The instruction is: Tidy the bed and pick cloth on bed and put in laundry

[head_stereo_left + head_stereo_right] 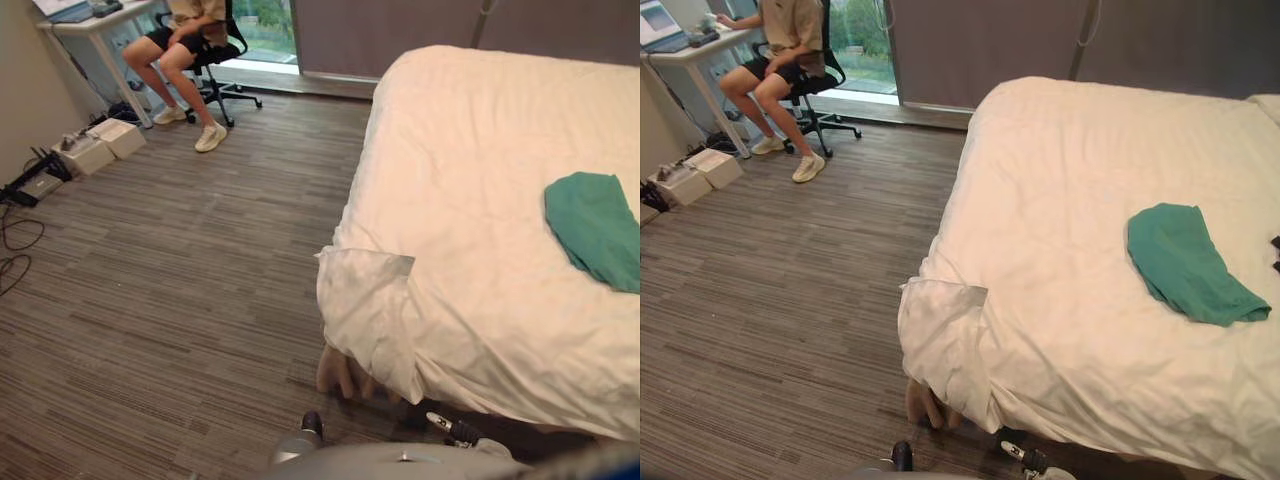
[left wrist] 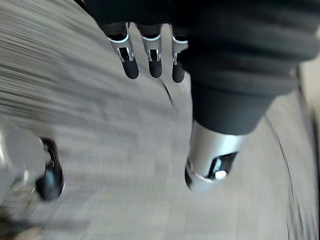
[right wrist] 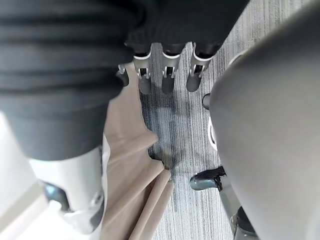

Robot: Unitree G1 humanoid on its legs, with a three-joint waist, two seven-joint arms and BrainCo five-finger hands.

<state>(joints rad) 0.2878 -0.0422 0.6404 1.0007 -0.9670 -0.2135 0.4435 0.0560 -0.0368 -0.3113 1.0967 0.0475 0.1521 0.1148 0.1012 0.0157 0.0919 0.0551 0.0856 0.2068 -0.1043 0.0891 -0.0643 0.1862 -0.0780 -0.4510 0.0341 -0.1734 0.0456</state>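
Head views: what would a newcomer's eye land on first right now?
A green cloth lies crumpled on the white bed, toward its right side. At the bed's near corner the cover hangs rumpled and folded over. Far left, a person sits on an office chair at a desk.

Soft daylight enters through the window at the room's far end, lighting the white bed evenly, with dark shadow under its near edge.
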